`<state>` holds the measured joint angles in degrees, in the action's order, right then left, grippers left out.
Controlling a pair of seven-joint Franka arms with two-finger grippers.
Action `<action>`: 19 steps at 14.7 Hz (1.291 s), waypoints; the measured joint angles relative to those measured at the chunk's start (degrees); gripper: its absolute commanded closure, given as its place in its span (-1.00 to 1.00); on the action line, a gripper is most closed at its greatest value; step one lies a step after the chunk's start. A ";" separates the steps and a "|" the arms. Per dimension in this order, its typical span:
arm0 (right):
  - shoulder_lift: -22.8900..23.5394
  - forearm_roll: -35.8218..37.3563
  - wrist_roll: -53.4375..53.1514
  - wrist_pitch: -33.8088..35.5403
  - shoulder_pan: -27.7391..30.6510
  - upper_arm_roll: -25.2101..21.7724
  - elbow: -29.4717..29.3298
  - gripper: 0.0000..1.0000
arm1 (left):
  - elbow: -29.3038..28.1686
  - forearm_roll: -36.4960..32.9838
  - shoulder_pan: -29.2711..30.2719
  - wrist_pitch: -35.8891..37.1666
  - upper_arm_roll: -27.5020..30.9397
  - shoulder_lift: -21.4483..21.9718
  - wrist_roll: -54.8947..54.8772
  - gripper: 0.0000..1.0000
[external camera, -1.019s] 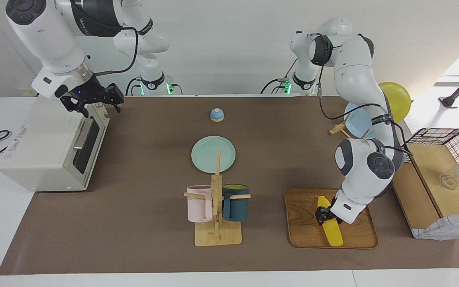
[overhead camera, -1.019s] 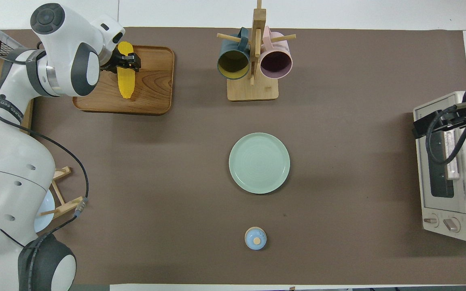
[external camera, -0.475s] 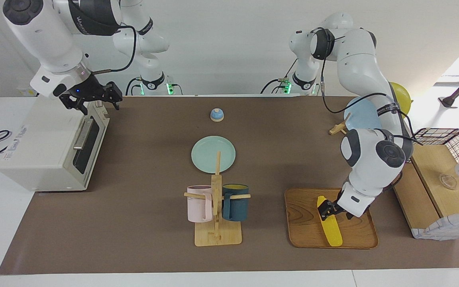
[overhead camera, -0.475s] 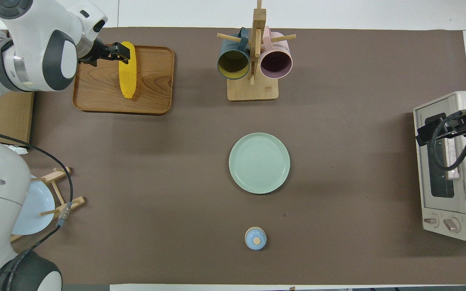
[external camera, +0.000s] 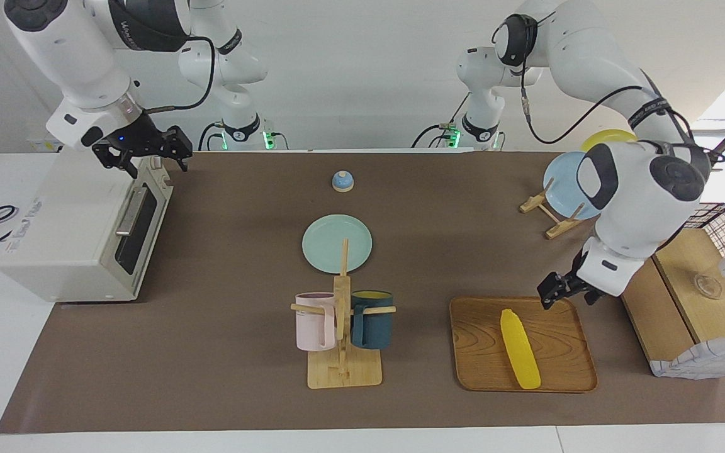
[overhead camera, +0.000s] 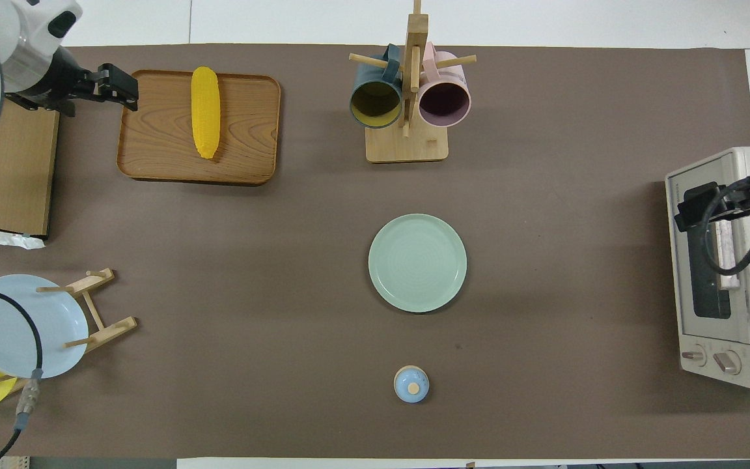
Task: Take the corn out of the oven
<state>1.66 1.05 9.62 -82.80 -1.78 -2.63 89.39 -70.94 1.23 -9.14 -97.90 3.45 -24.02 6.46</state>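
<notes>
The yellow corn (external camera: 520,349) (overhead camera: 206,111) lies crosswise on a wooden tray (external camera: 469,371) (overhead camera: 251,163), with nothing touching it. My left gripper (external camera: 569,297) (overhead camera: 118,85) hangs open and empty over the tray's corner toward the left arm's end, clear of the cob. The off-white oven (external camera: 67,233) (overhead camera: 733,280) stands at the right arm's end with its dark glass door shut. My right gripper (external camera: 145,157) (overhead camera: 697,205) hovers open and empty over the oven's top front edge, above the door handle.
A mug rack (external camera: 342,333) with a pink and a dark mug stands beside the tray. A green plate (external camera: 337,243) and a small blue lidded pot (external camera: 342,181) sit mid-table. A plate stand (external camera: 567,189) and a wire-and-wood basket box (external camera: 696,283) are at the left arm's end.
My left gripper opened, let go of the corn, rose and drew back off the tray. The corn stays lying on the tray. The right gripper barely shifted.
</notes>
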 measured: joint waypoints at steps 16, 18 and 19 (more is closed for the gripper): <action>-0.06 0.00 -0.02 -1.62 1.50 -0.13 0.00 -1.00 | -25.08 -0.07 1.35 9.53 -1.09 26.43 -0.21 -1.00; -0.07 0.00 -0.02 -1.67 1.49 -0.13 0.00 -1.00 | -25.33 -0.07 1.99 7.76 -2.19 26.43 -0.26 -1.00; -0.08 0.00 -0.02 -1.68 1.47 -0.13 0.00 -1.00 | -25.35 -0.07 1.99 6.68 -2.44 26.41 -0.26 -1.00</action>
<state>1.57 1.05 9.60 -84.48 -0.31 -2.76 89.39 -96.29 1.16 -7.15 -91.22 1.01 2.38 6.20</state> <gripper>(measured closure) 0.000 0.000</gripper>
